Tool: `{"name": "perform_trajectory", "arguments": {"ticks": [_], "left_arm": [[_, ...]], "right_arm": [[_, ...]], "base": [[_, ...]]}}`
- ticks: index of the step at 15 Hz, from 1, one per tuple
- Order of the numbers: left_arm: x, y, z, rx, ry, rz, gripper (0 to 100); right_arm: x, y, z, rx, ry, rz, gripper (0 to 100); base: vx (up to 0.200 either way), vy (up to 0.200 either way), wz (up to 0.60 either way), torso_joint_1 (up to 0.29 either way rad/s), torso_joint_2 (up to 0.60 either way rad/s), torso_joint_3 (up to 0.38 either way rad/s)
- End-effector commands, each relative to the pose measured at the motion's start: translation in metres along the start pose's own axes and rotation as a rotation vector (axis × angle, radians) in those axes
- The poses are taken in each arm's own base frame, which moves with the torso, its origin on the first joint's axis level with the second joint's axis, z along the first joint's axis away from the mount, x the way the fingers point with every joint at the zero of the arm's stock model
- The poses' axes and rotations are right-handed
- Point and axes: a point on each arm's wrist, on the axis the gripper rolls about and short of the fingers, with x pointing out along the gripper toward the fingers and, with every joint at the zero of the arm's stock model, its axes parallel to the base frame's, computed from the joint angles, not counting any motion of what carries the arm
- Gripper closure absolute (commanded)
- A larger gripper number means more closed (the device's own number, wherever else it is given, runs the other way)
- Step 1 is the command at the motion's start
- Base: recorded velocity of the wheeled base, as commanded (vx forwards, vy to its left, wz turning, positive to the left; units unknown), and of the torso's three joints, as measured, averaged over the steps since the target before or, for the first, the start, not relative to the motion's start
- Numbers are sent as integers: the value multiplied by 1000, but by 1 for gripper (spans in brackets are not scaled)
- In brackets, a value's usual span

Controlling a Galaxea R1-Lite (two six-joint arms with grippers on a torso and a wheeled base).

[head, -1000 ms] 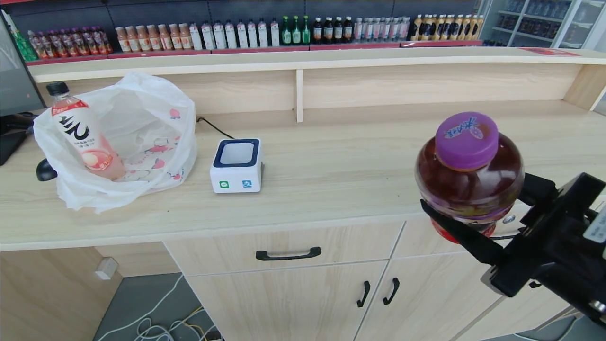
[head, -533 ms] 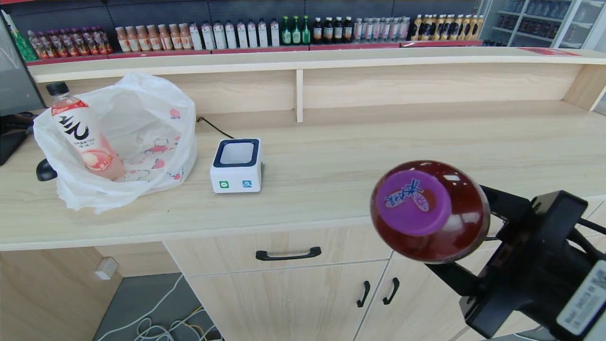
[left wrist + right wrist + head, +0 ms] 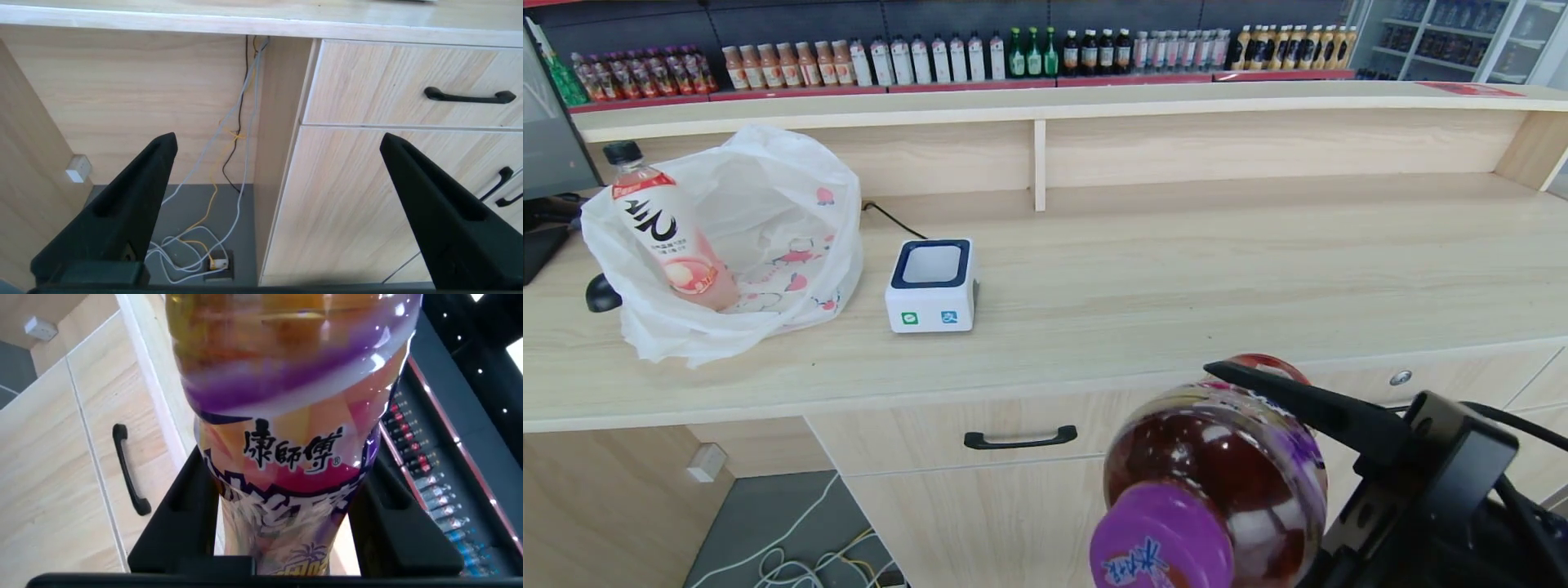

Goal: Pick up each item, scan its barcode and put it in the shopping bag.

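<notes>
the right claw is clamped on a dark red drink bottle, one black finger on each side of its labelled waist. the bottle hangs in the air in front of the table, well above the level of its front edge and over to the right. it is tipped so its purple cap points down and towards the robot. the left claw sits low in front of the cupboards under the table, its two fingers spread wide with nothing between them, loose cables on the floor beyond it. up on the table, well to the left, the white shopping bag lies slumped open with a pink drink bottle leaning in it, black cap uppermost. just to the right of the bag is the small white scanner with its dark-rimmed window facing up and a black cord running off behind it. the scanner and the held bottle are well apart. rows of drinks line the shelf along the back wall.
</notes>
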Motion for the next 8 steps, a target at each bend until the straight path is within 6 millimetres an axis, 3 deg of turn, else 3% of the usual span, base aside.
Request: {"name": "perform_trajectory", "arguments": {"ticks": [1, 4, 8], "left_arm": [[0, 0, 0, 0, -1, 0, 0], [0, 0, 0, 0, -1, 0, 0], [0, 0, 0, 0, -1, 0, 0]], "right_arm": [[-3, 7, 1, -25, -11, 31, 100], [-8, 16, 0, -66, -19, 66, 100], [-2, 20, 1, -121, -29, 59, 100]], "base": [[0, 0, 0, 0, 0, 0], [0, 0, 0, 0, 0, 0], [0, 0, 0, 0, 0, 0]]}}
